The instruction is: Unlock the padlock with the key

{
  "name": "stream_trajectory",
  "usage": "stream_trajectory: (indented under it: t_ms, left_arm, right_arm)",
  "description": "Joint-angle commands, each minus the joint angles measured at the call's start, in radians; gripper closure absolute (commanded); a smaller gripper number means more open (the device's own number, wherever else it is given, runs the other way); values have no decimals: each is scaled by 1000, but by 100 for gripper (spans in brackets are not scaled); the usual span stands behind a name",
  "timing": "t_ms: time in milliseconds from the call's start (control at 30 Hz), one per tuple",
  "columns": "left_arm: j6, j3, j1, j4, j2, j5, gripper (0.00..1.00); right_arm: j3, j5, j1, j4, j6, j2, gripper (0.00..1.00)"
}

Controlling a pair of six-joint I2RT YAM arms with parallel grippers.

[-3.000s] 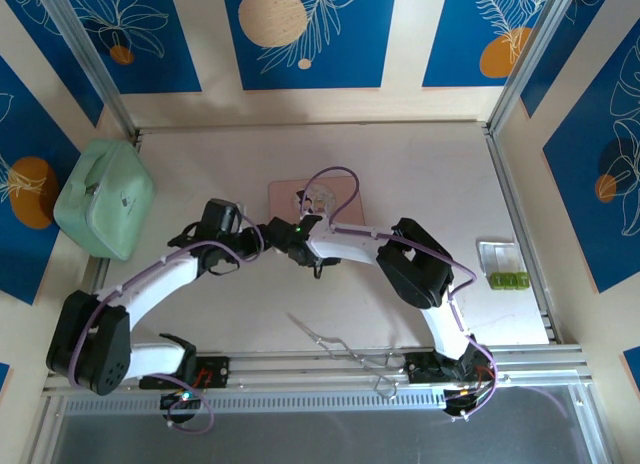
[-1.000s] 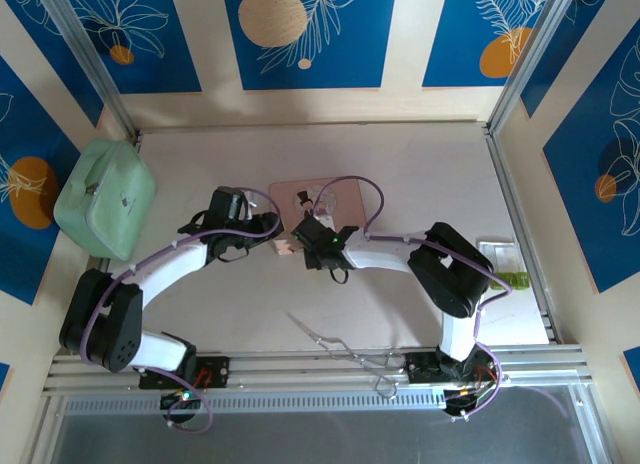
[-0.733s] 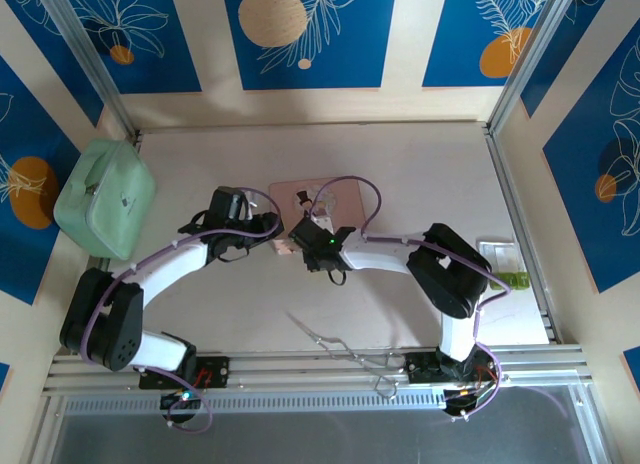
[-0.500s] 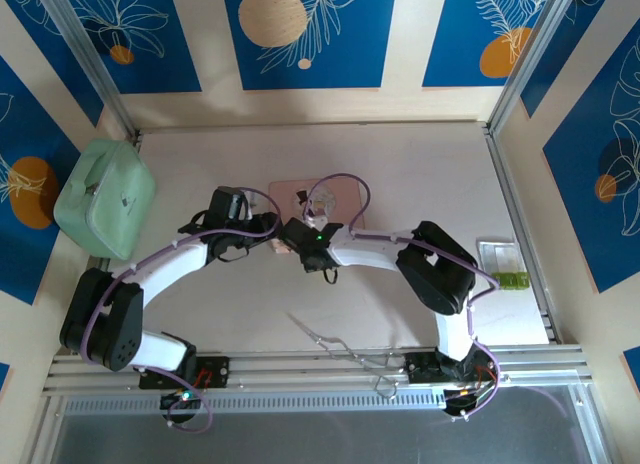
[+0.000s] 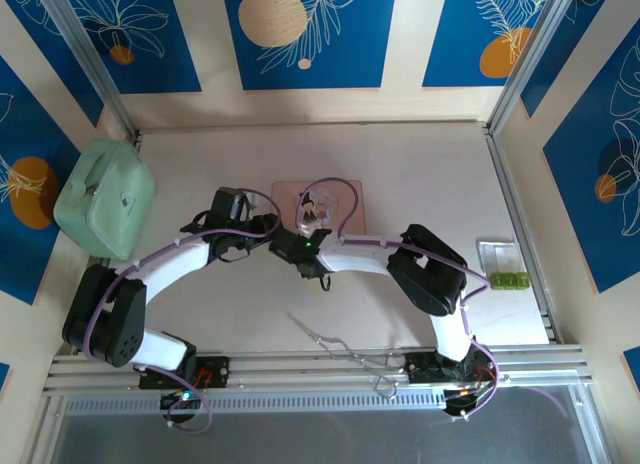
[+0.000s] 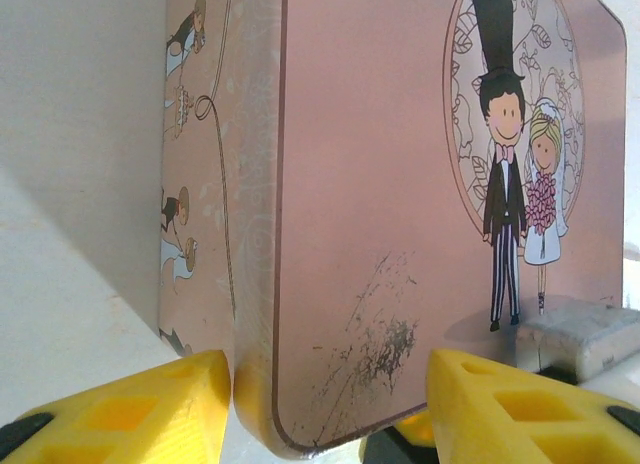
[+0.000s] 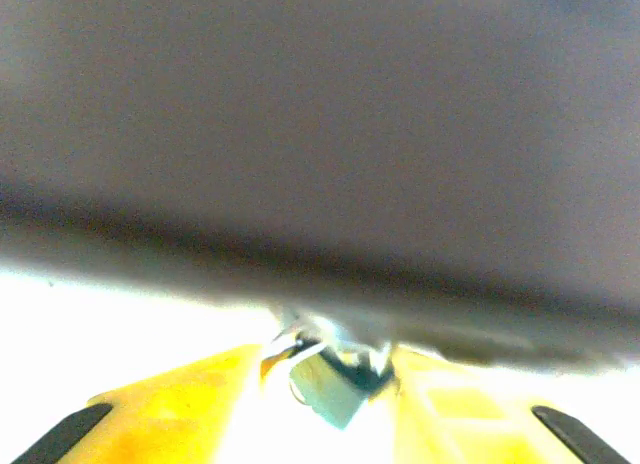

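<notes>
On the table (image 5: 420, 164), closed pink tin (image 6: 370, 184), left pincer (image 6: 330, 384) parted astride its corner, padlock (image 7: 335, 392) within right pincer (image 7: 332, 369), grip unclear

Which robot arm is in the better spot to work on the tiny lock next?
The right one, probably. In its wrist view the padlock sits right between the yellow fingers of the right gripper. The left gripper straddles a corner of the pink tin instead.

Pink tin (image 6: 350, 184) printed with cartoon bride and groom (black top hat, white dress); mint-green case (image 5: 104, 198); blue wall panels (image 5: 350, 44) with white leaves, orange discs; yellow fingers (image 6: 130, 404).
</notes>
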Motion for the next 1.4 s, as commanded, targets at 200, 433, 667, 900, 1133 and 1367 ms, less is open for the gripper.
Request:
stream_trajectory:
  t_ms: [200, 433, 667, 900, 1133, 1367]
  left_arm:
    - [0, 9, -5, -4, -1, -8, 46]
    - [9, 17, -4, -13, 9, -9, 46]
    - [10, 27, -4, -7, 25, -2, 47]
    - [11, 28, -4, -7, 48, -5, 49]
    - [5, 11, -5, -11, 47, -13, 53]
    - [-12, -19, -4, 5, 54, -16, 56]
  right_arm:
    - [-202, -97, -22, 281, -78, -256, 52]
    - [-353, -211, -120, 399, -64, -372, 70]
    - [-429, -283, -190, 455, -46, -392, 80]
    - [-407, -285, -192, 456, -54, -341, 82]
    - [-369, -276, -177, 446, -57, -294, 84]
    - [-330, -249, -143, 431, -74, -264, 85]
